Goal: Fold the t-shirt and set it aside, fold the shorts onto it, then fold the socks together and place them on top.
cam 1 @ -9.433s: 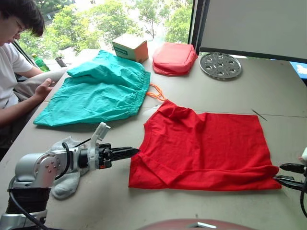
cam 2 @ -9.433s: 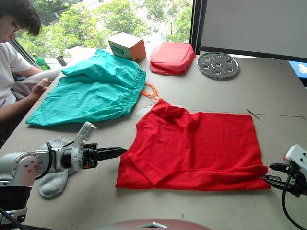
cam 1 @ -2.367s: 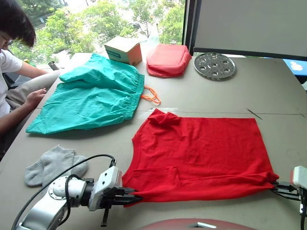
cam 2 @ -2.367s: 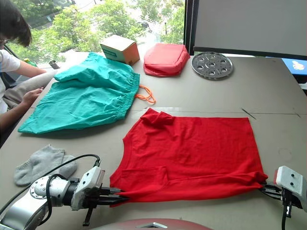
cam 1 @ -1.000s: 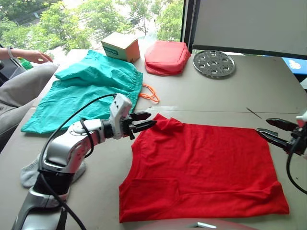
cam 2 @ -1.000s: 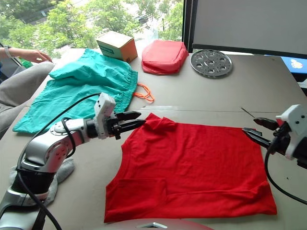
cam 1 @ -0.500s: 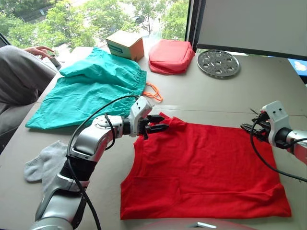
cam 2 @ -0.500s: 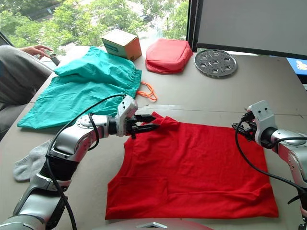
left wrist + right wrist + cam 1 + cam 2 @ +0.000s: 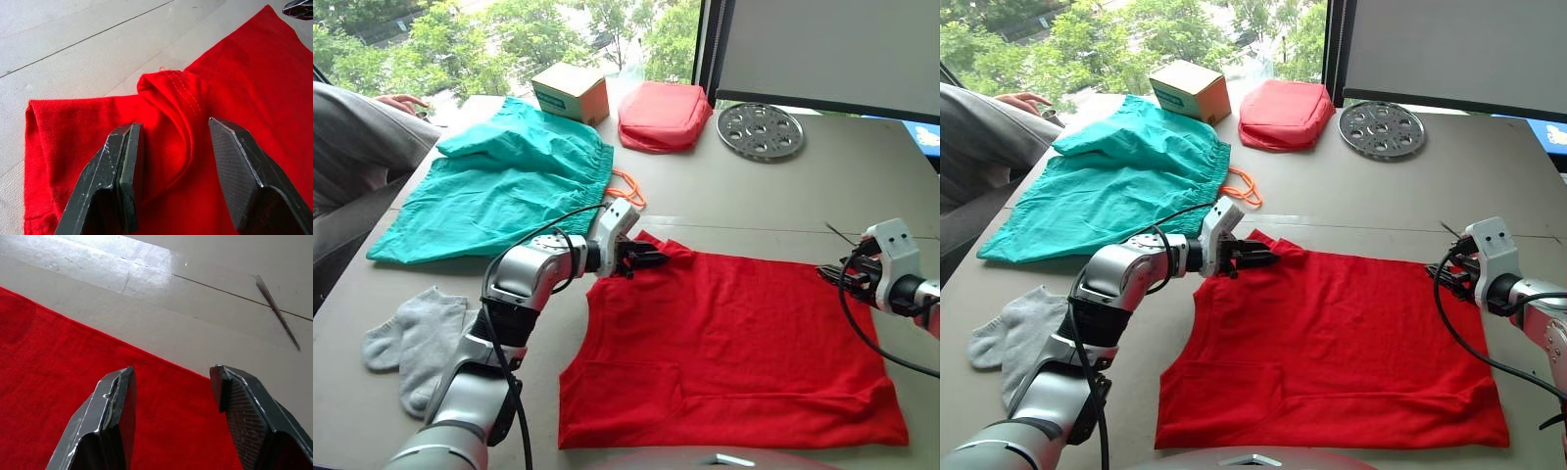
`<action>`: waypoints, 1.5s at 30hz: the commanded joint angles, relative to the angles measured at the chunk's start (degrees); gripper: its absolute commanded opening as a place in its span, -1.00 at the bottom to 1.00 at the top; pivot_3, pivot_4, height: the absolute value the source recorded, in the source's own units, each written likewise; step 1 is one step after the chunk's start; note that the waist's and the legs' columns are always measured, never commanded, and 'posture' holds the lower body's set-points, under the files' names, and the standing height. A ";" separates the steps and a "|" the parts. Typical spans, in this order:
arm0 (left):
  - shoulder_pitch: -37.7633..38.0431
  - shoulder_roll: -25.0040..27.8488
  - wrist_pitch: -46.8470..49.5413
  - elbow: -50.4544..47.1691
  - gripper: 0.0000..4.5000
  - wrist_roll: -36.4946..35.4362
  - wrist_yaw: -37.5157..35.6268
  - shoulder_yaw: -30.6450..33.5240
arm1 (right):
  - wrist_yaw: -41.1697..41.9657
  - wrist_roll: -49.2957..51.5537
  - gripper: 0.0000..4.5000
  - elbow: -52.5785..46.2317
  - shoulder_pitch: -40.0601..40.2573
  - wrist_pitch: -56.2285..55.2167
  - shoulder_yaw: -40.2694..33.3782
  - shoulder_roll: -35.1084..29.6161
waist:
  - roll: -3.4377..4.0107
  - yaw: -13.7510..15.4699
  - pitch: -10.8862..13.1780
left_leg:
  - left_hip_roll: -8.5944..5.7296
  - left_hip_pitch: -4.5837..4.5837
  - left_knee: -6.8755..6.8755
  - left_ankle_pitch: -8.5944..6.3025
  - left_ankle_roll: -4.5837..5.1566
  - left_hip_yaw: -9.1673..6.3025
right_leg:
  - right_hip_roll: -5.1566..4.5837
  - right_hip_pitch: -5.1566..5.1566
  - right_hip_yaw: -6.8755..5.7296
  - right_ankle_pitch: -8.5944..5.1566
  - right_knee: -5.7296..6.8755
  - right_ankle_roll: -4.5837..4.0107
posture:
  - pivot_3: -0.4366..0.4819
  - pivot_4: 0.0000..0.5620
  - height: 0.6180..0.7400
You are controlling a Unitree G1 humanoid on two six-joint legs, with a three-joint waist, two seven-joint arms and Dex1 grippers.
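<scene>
The red t-shirt point(image 9: 734, 343) lies spread flat on the table in front of me, with a bunched fold point(image 9: 168, 93) at its far left corner. My left gripper point(image 9: 646, 259) is open, its fingers low on either side of that fold. My right gripper point(image 9: 827, 274) is open too, held over the shirt's far right edge point(image 9: 146, 360). The teal shorts point(image 9: 499, 181) lie rumpled at the far left, their orange drawstring point(image 9: 628, 186) trailing toward the shirt. The grey socks point(image 9: 411, 338) lie side by side on the near left of the table.
A salmon-red pouch point(image 9: 664, 113), a cardboard box point(image 9: 570, 91) and a round perforated metal plate point(image 9: 759, 130) stand along the far edge. A person point(image 9: 362, 127) sits at the table's far left, beside the shorts.
My left gripper has slid a little further onto the bunched corner. My right gripper has risen a little at the far right edge. The person has moved back.
</scene>
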 commanded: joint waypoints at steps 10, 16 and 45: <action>-1.42 -3.78 -4.79 2.99 -0.91 3.52 0.21 0.21 | -0.35 0.87 0.28 -2.11 0.86 2.51 -4.80 -0.21 | 0.03 -0.14 -0.04 | -0.01 0.03 0.02 0.01 -0.01 -0.03 | 0.02 0.01 0.01 0.00 0.05 0.00 | -0.05 -0.47 0.98; -0.44 -2.21 -8.48 0.75 -0.97 3.40 -3.25 0.52 | 0.20 0.91 0.28 0.32 -0.01 4.21 -5.41 -1.43 | 0.03 -0.13 -0.04 | -0.02 0.03 0.03 0.01 -0.01 -0.04 | 0.01 0.02 0.01 0.00 0.05 -0.01 | -0.05 -0.47 0.98; 3.60 -3.63 -11.65 -6.18 -1.00 6.51 -1.86 -0.75 | 3.37 -8.51 0.97 17.99 -11.29 4.62 9.52 -5.74 | 0.09 -0.17 -0.08 | -0.02 -0.06 0.50 -0.02 0.04 -0.20 | 0.02 0.14 -0.05 0.01 0.17 0.01 | -0.05 -0.47 0.98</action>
